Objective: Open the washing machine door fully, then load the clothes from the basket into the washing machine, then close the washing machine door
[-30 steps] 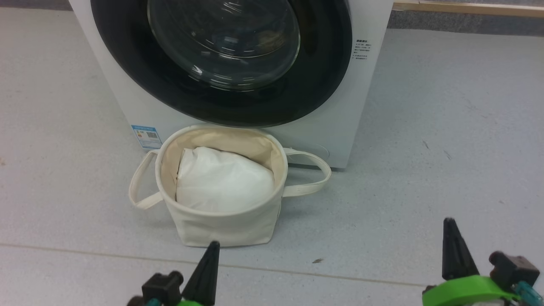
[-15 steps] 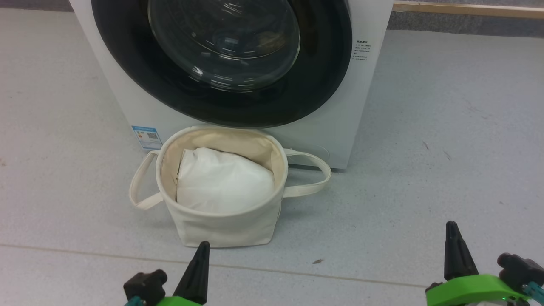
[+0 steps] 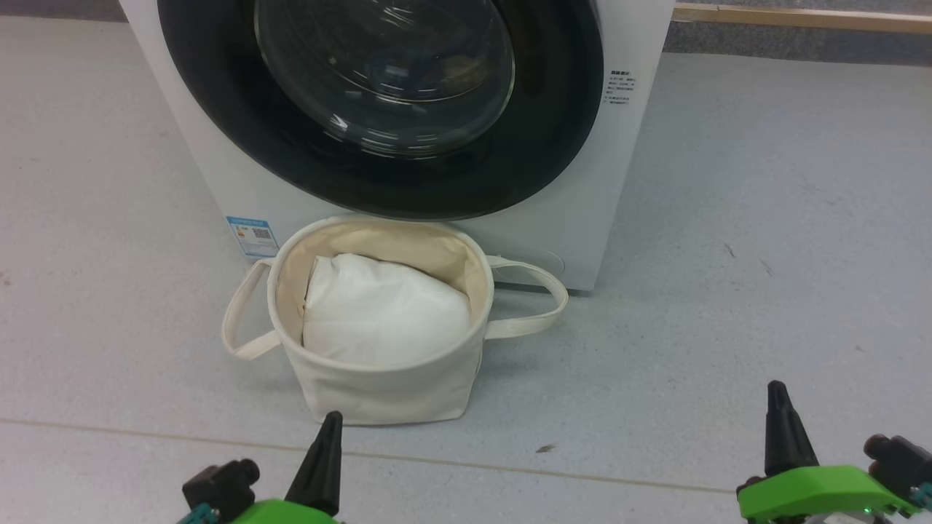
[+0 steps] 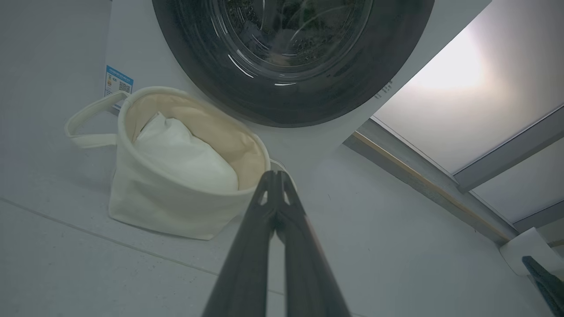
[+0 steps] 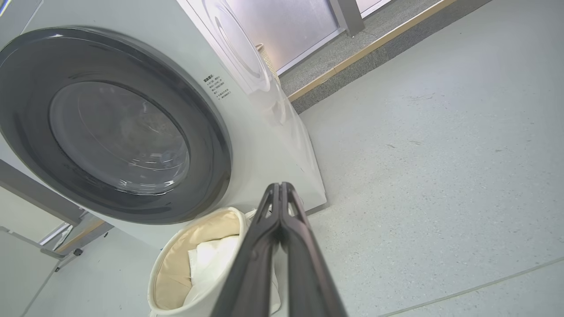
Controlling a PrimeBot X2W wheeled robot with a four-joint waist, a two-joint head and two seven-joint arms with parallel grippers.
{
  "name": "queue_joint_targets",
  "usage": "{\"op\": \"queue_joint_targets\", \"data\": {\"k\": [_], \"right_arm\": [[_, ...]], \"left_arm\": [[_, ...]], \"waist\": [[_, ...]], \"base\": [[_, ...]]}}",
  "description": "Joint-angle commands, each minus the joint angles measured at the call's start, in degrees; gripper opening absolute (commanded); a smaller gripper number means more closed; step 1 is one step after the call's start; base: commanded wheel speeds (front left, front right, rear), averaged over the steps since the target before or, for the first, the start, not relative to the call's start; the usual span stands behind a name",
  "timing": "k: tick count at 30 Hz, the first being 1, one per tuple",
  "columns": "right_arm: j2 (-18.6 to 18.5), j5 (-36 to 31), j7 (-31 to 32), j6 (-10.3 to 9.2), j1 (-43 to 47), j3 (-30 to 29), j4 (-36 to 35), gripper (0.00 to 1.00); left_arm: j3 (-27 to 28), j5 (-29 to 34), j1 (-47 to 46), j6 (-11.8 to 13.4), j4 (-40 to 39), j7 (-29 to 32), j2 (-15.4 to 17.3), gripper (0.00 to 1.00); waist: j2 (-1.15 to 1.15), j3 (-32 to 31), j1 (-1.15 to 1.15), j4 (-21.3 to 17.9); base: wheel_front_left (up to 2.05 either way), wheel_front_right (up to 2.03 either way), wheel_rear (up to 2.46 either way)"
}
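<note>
1. The floor (image 3: 728, 218) is pale grey and speckled, with one thin seam (image 3: 582, 477) running across it near the robot. A wooden strip (image 3: 801, 14) is noted along the far edge, and frosted panels (image 5: 286, 26) in grey frames are seen behind it.
2. The washing machine (image 3: 641, 182) stands on this floor, with a blue-and-white label sticker (image 3: 251, 234) low on its front. The washing machine door (image 3: 561, 145) is seen lying shut, flush against the front.
3. Dim bluish and brown patches (image 3: 389, 70) are made out behind the door glass; what they are cannot be told.
4. The basket (image 3: 378, 393) is set upright just before the machine, under the door's lower rim. White padding (image 3: 386, 309) is lodged inside it, below the rim. Its loop handles are splayed to either side, the right one lying close to the machine's base.
5. The left pincer (image 3: 331, 426) is held clenched and empty, low before the basket's front wall.
6. The right pincer (image 3: 778, 393) is likewise clenched on nothing, well apart from the basket over bare floor.
7. Broad open floor is recorded on the machine's right flank, up to the wooden strip.
</note>
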Motion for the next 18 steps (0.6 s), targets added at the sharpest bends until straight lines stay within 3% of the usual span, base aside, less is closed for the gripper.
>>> {"op": "queue_joint_targets", "data": {"k": [1,18], "right_arm": [[-0.95,1.88,0.43,0.00,-2.60,-0.10,-1.48,0.00],[-1.19,11.62,2.91,0.00,-3.42,-0.52,-1.03,0.00]], "left_arm": [[1.27,-1.76,-2.58,-0.48,-2.07,0.36,0.53,0.00],[4.08,-11.58,-2.62,-1.76,-2.67,2.82,0.77,0.00]], "waist": [[0.00,-0.02,0.00,0.01],[0.00,-0.17,0.00,0.05]], "base": [[0.00,0.00,0.00],[0.00,0.00,0.00]]}}
